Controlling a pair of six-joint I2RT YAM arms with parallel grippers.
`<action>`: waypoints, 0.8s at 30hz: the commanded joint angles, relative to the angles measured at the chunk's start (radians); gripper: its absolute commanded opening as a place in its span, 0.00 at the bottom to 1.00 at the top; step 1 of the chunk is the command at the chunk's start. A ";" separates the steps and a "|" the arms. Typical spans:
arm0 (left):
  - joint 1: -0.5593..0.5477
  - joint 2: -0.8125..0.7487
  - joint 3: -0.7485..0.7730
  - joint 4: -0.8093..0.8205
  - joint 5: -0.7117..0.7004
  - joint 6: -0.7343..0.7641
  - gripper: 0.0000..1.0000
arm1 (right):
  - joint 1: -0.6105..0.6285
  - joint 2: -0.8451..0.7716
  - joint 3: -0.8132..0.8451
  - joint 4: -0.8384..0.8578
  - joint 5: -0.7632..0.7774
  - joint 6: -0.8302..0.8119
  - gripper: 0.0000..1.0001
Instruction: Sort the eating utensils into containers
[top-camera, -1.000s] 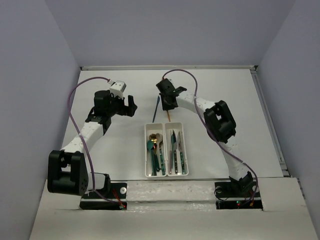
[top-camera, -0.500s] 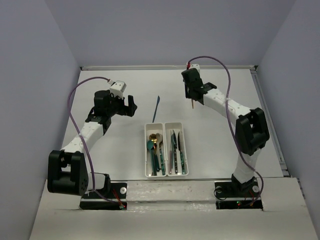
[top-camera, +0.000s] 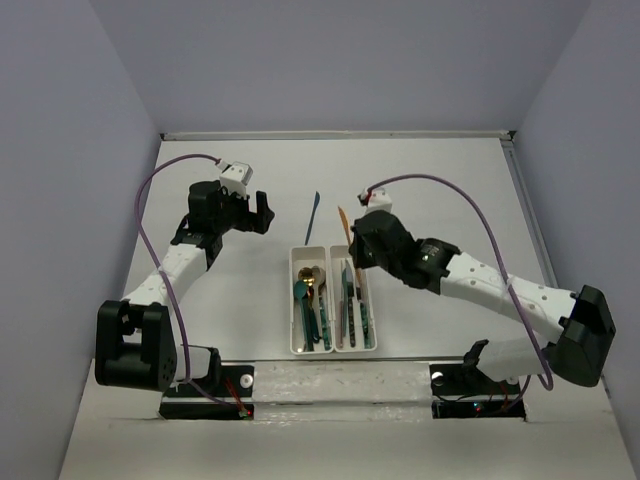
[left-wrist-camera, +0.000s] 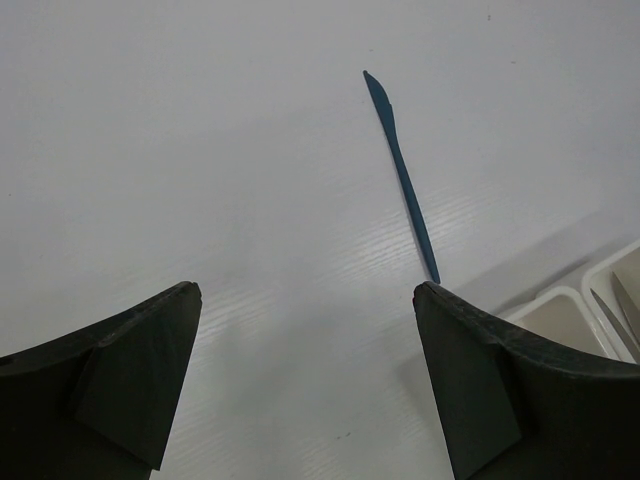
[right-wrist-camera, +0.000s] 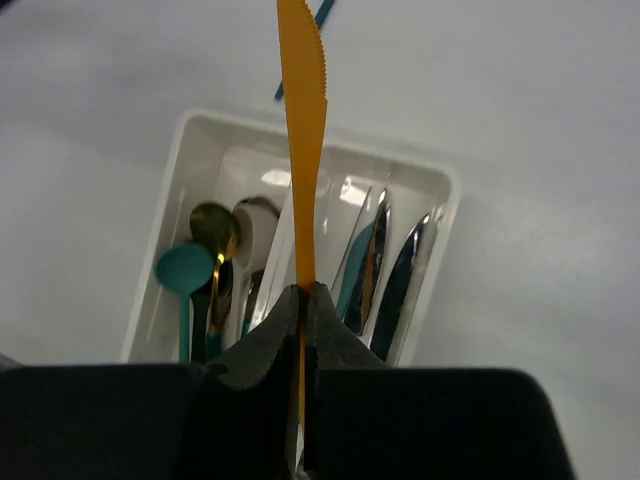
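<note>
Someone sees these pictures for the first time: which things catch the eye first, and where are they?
The orange knife stands out most: the right gripper is shut on its handle and holds it above the white tray, whose two bins hold sorted utensils. Next comes a lone blue utensil lying on the table beyond the tray, in front of the open left gripper.

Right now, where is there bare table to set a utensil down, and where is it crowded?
Bare table lies between the left arm and the tray, and along the far edge beyond the blue knife. Crowded: inside the tray, with the right gripper holding the orange knife above it.
</note>
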 joint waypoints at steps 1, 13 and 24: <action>0.006 -0.008 -0.005 0.052 0.006 0.009 0.99 | 0.092 -0.030 -0.118 -0.020 -0.010 0.244 0.00; 0.006 -0.018 -0.013 0.045 0.006 0.018 0.99 | 0.157 0.074 -0.163 -0.035 0.003 0.413 0.12; -0.175 0.189 0.245 -0.148 -0.133 0.174 0.84 | 0.157 -0.043 -0.097 -0.142 0.134 0.364 0.58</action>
